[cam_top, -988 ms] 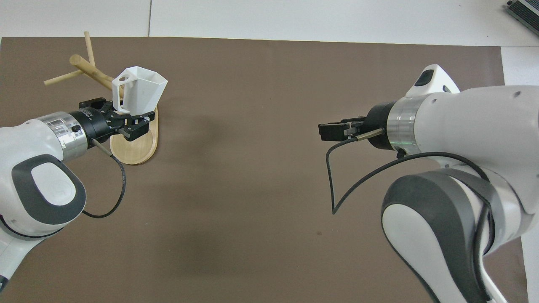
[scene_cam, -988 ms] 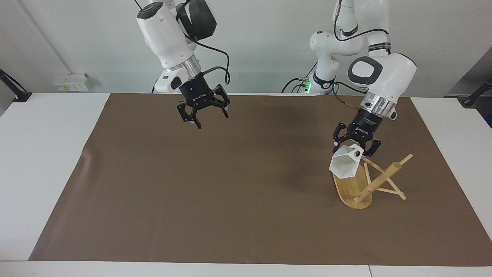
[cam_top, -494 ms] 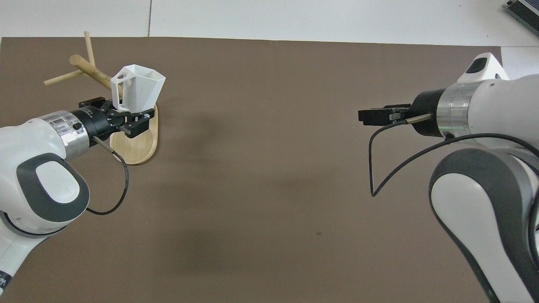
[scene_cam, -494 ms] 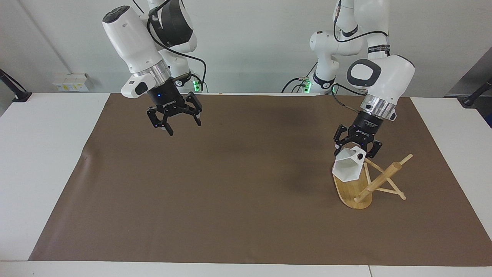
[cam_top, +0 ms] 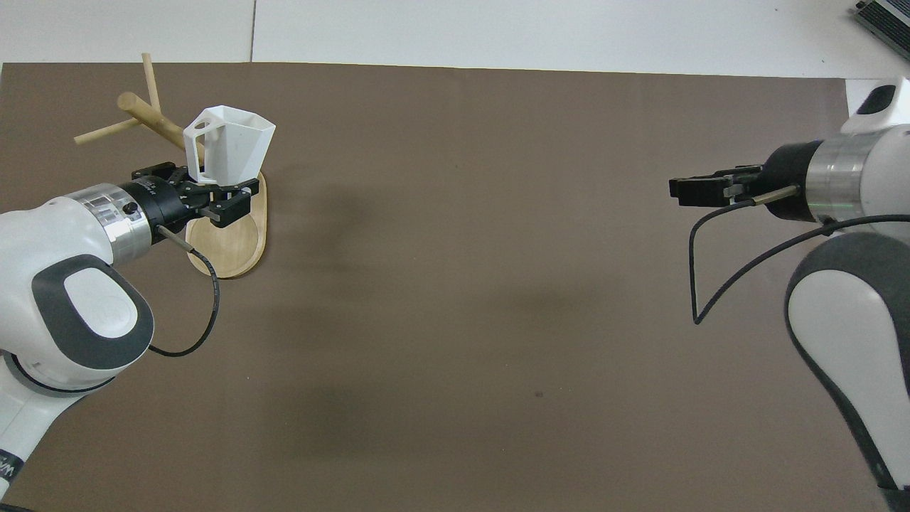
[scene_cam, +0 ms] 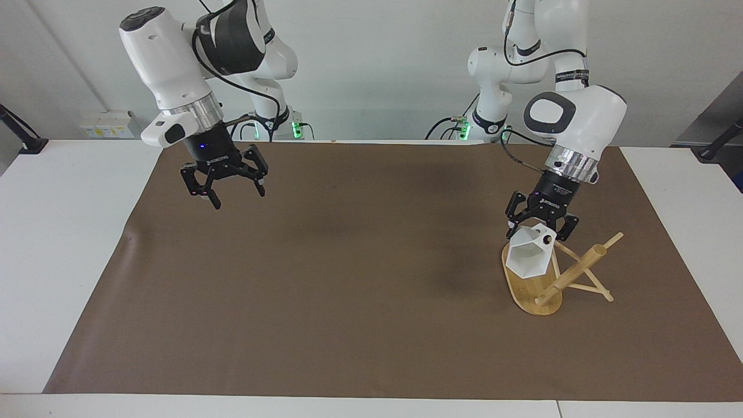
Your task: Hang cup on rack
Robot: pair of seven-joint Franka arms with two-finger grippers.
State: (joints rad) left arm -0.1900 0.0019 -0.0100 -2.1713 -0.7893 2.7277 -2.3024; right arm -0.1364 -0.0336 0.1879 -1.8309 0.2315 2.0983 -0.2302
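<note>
In the facing view, the left gripper (scene_cam: 538,230) is clamping the white cup (scene_cam: 527,258) by its base and holding it tipped on its side in the air, over the rack (scene_cam: 557,277) at the left arm's end of the table. Compared with a second ago the cup is sitting lower and closer to the rack's pole, its handle (the blocky one with the round hole) turned toward the thin pegs; it is not yet on any of them. The right gripper (scene_cam: 231,191) is hanging with its fingers spread and nothing in them, and it is pulling away toward the right arm's end of the brown mat (scene_cam: 325,290), well apart from the work. That suggests the right arm is done and only clearing room.

In the overhead view, the left gripper (cam_top: 213,199) is showing closed on the cup's (cam_top: 234,149) bottom, and the cup is covering part of the rack's (cam_top: 231,249) oval base while the pole and pegs are sticking out past the handle. The handle has crept toward the pole since the earlier pictures, so the arm is likely lining the hole up with a peg. Whether handle and peg are touching cannot be told from here. The right gripper (cam_top: 693,190) is retreating toward its own edge of the mat (cam_top: 462,284), open and empty.
</note>
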